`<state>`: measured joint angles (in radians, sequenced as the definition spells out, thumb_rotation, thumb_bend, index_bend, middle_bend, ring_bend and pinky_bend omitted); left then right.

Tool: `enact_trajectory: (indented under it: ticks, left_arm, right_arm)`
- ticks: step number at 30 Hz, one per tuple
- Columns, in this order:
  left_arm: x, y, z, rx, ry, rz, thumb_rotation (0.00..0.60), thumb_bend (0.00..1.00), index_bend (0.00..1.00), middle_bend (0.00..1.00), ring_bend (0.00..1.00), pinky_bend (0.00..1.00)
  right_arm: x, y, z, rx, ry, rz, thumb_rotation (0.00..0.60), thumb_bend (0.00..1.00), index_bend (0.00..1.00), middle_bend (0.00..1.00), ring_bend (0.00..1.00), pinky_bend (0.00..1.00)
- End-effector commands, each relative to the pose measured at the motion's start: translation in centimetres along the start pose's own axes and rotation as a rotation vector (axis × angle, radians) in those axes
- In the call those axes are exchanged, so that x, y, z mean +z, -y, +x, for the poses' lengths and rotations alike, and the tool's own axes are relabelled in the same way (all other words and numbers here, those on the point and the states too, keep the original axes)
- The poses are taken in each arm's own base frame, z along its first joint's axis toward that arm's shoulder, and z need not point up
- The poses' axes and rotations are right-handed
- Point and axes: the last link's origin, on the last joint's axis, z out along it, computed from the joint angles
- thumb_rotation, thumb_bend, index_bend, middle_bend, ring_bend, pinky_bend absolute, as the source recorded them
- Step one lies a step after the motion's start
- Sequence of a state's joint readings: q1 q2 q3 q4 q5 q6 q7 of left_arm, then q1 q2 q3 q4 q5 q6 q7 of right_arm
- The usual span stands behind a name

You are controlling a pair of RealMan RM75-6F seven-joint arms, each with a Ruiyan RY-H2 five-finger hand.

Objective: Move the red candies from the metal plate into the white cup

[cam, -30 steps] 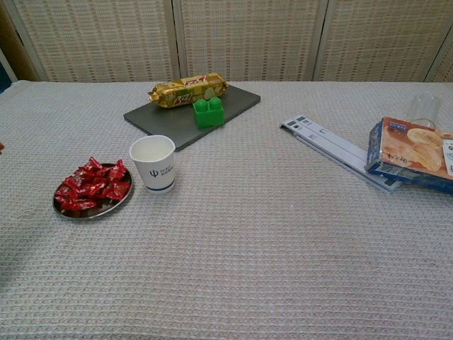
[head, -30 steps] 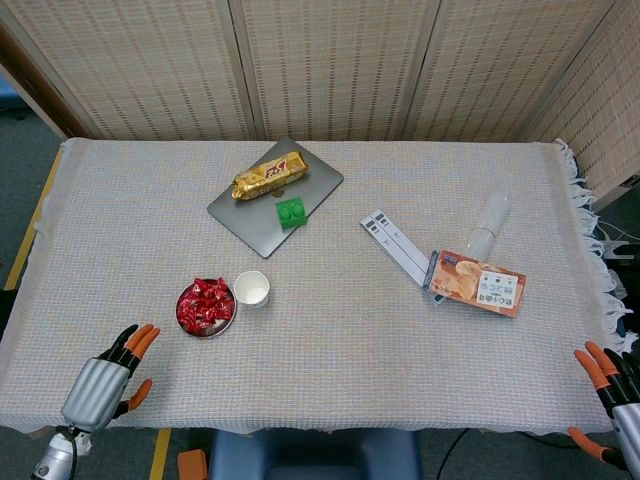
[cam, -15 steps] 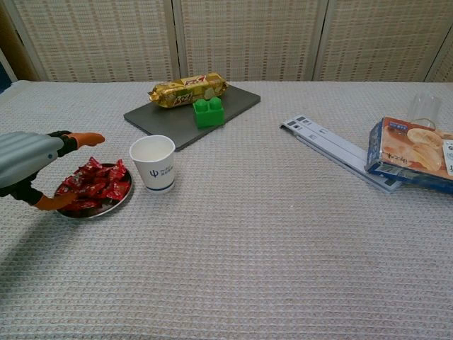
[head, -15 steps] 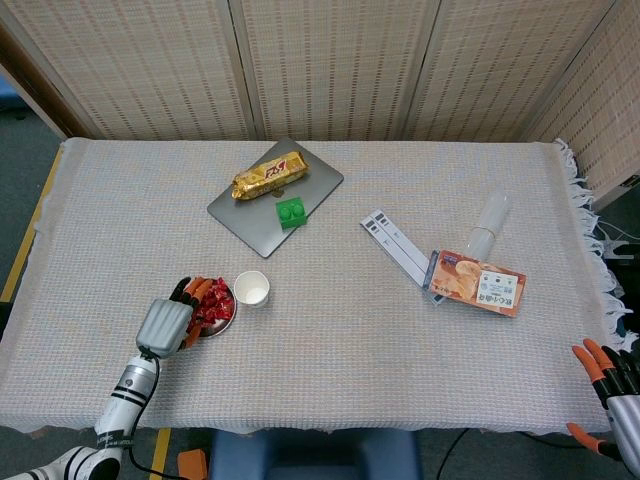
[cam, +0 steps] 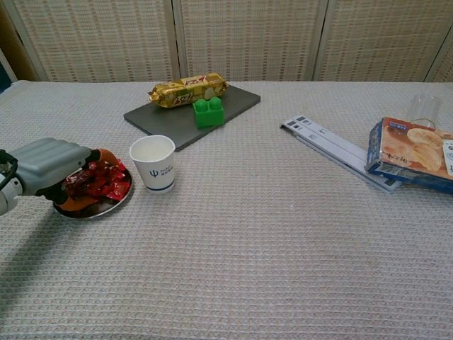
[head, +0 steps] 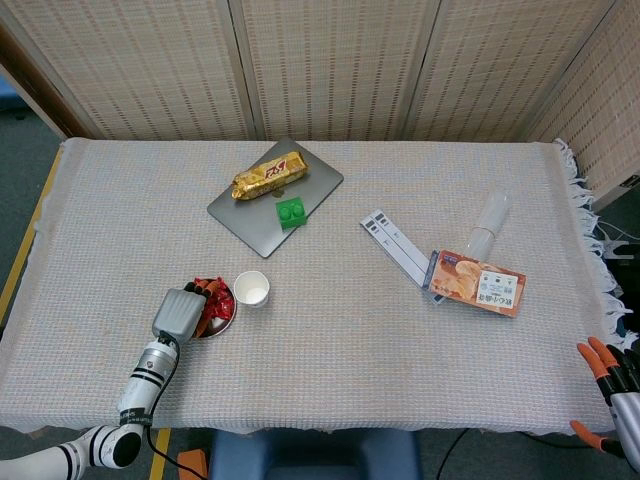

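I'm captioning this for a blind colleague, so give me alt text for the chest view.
The robot's left hand reaches down into red candies on a metal plate, beside an upright white cup. Behind are a grey board bearing a gold-wrapped bar and green brick.

Red candies [cam: 106,185] heaped on metal plate [cam: 113,205], white cup [cam: 153,163] upright beside

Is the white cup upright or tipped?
Upright: the white cup stands on its base, mouth up, beside the metal plate.
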<state>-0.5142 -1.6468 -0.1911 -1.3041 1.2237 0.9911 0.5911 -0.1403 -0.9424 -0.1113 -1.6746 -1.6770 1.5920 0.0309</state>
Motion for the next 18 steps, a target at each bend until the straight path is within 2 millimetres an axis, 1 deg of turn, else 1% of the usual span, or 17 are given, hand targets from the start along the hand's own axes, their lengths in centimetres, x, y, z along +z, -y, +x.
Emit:
enact_trajectory:
  ticks: [1,7,12,18]
  left_arm:
    - [0.14,-0.11,-0.22,-0.005,0.011,-0.012,0.6,0.37,0.28,0.34,0.34,0.89]
    - [0.1,0.04,-0.42,0.015,0.004,-0.014,0.6,0.39,0.42,0.38,0.37,0.89]
    - [0.24,0.11,-0.3,0.013,-0.012,-0.007,0.6,0.41,0.46,0.41,0.38,0.89]
    - [0.23,-0.05,-0.2,0.023,-0.027,-0.009,0.6,0.45,0.51,0.47,0.42,0.92]
  right_arm:
    - [-0.12,0.05,0.04,0.003,-0.001,0.004,0.6,0.04,0.0,0.0,0.0,0.0]
    - [-0.21,-0.01,0.06,0.002,-0.002,0.002,0.6,0.04,0.0,0.0,0.0,0.0]
    - [-0.2,-0.03,0.03,0.001,0.005,0.0,0.6,0.04,0.0,0.0,0.0,0.0]
    - [-0.26,-0.03,0.05,0.0,0.005,-0.001,0.6,0.04,0.0,0.0,0.0,0.0]
